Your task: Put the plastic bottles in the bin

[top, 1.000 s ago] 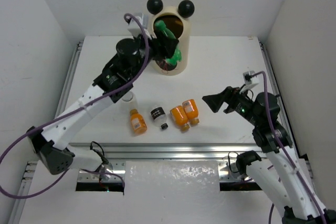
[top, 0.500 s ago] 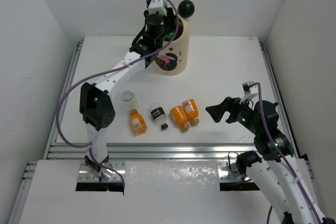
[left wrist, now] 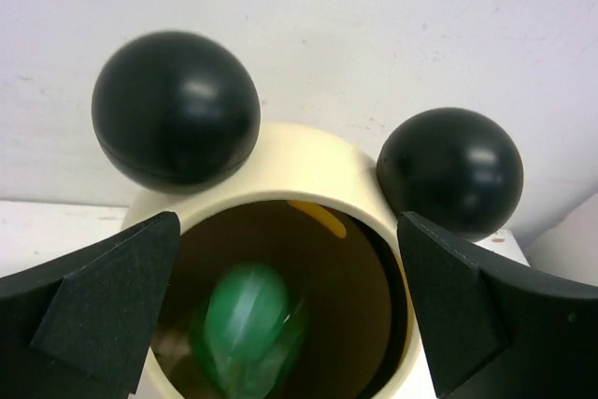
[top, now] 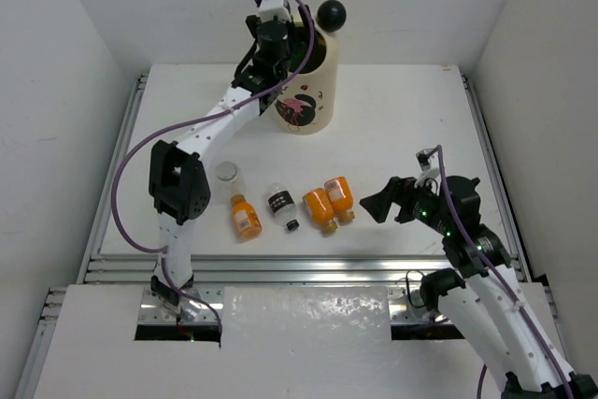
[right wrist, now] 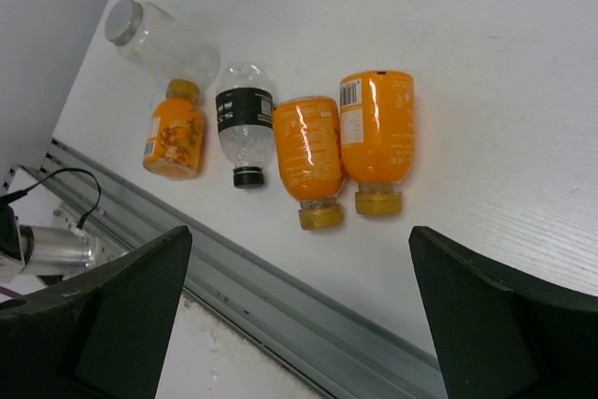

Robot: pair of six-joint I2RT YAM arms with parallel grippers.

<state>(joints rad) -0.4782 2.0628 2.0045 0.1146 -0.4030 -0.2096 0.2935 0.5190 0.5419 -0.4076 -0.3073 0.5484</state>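
Observation:
The cream bin (top: 313, 91) stands at the back of the table. My left gripper (top: 283, 39) hangs over its mouth, open. In the left wrist view the green bottle (left wrist: 248, 324) shows blurred down inside the bin (left wrist: 308, 151), free of the left gripper (left wrist: 290, 315). Five plastic bottles lie in a row near the front: a clear one with a silvery cap (right wrist: 159, 35), a small orange one (right wrist: 175, 135), a clear one with a dark label (right wrist: 245, 119) and two orange ones (right wrist: 310, 147) (right wrist: 377, 128). My right gripper (top: 383, 201) (right wrist: 299, 324) hovers open, right of them, holding nothing.
Two black balls (left wrist: 176, 109) (left wrist: 450, 170) stick up from the bin's rim on either side of my left fingers. An aluminium rail (top: 299, 268) runs along the table's front edge. White walls close in the back and both sides.
The left arm moved from beside the bin to above its mouth, opened and let go of the green bottle, which is now inside. The right arm sank a little lower.

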